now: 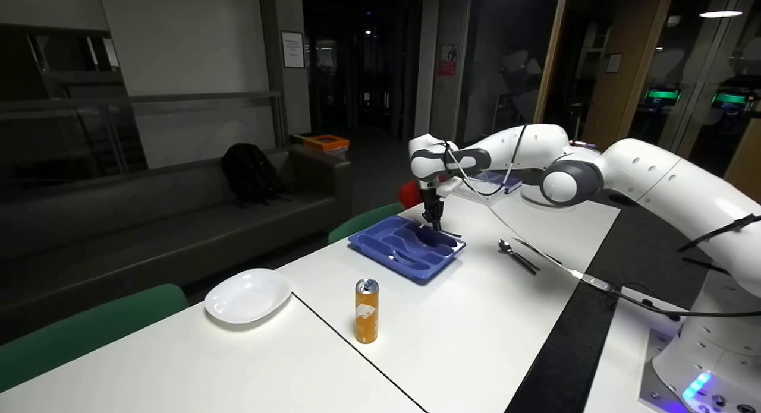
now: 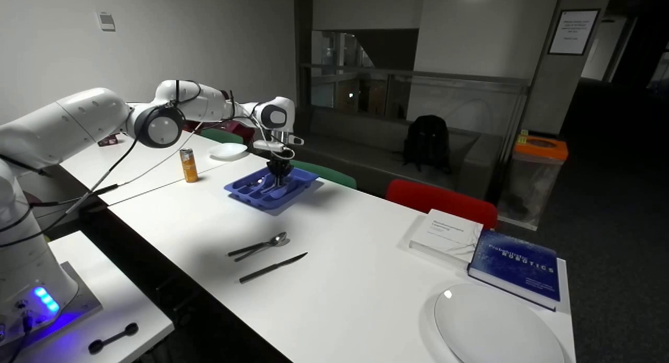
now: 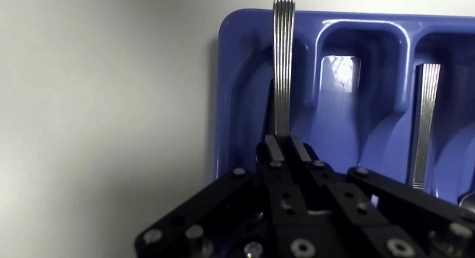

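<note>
Reads as an office or campus common area. Has a dark sofa (image 1: 172, 223) at the left of an exterior view, bearing a backpack (image 1: 252, 172), and white tables (image 1: 469, 324) across the lower half, edged by green chairs (image 1: 98, 330). Displays a framed notice (image 2: 574, 32) at upper right in an exterior view, above an orange-lidded bin (image 2: 530, 185). Leans towards research with the robotics book (image 2: 515, 266) at lower right there. Includes green-lit panels (image 1: 663, 95) at upper right of an exterior view, perhaps screens, though too dim to be sure.
</note>
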Robot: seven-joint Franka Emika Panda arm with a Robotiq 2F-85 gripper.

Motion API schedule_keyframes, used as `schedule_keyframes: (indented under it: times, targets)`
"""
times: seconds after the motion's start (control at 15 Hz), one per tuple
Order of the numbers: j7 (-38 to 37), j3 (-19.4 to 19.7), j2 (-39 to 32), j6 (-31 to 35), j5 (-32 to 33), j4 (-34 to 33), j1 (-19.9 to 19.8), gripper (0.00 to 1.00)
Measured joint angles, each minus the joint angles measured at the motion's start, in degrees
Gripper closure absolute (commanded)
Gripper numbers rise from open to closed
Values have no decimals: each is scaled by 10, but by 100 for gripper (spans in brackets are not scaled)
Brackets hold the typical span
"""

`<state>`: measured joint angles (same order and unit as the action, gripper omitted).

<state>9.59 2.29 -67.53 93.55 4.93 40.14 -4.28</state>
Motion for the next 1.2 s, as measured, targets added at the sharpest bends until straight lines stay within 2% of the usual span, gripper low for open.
schedule_keyframes:
  times: [1.2]
  targets:
    - [4, -10, -29, -26, 0, -47, -3, 98]
